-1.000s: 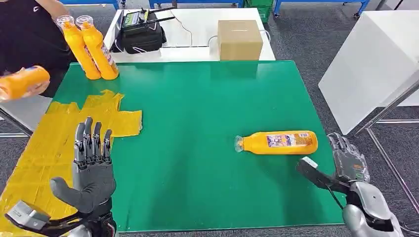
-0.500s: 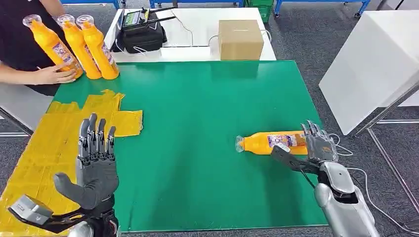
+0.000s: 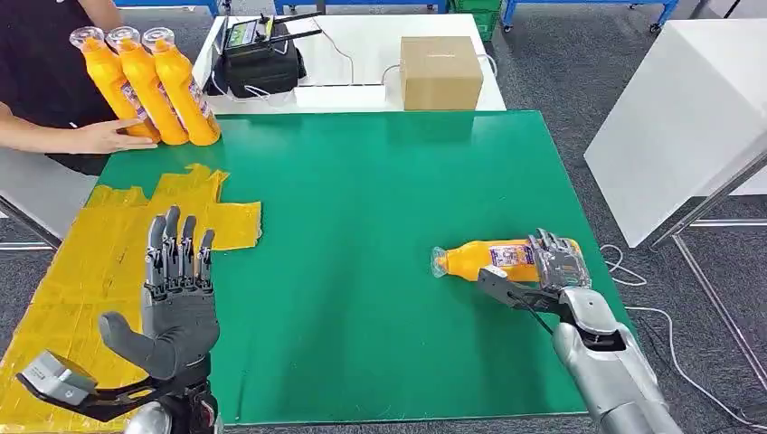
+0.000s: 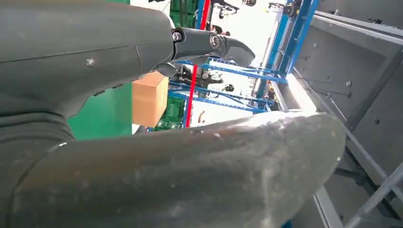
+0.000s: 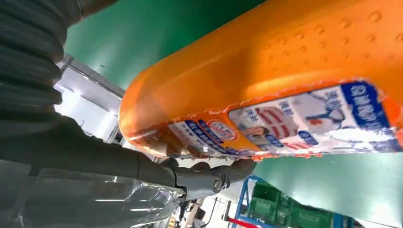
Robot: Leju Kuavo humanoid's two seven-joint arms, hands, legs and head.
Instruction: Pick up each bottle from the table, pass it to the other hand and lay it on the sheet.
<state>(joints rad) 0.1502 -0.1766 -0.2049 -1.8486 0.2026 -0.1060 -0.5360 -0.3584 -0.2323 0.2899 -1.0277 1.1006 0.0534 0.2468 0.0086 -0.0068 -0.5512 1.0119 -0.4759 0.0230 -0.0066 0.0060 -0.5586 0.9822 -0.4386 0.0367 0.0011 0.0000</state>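
Your green table (image 3: 362,226) carries the yellow sheet (image 3: 81,262) on its left side, the drop zone. Cardboard box (image 3: 439,72) sits shut on the white table behind; contents can't be told. Three orange bottles (image 3: 149,86) stand at the far-left corner, a person's hand (image 3: 108,136) on them, likely staging. Left hand (image 3: 176,303) is raised over the sheet's edge, fingers spread, holding nothing, probably ready to receive. Lying orange bottle (image 3: 493,259) is at right, cap pointing left; right hand (image 3: 556,262) drapes over its base end, fingers open, apparently not yet lifted.
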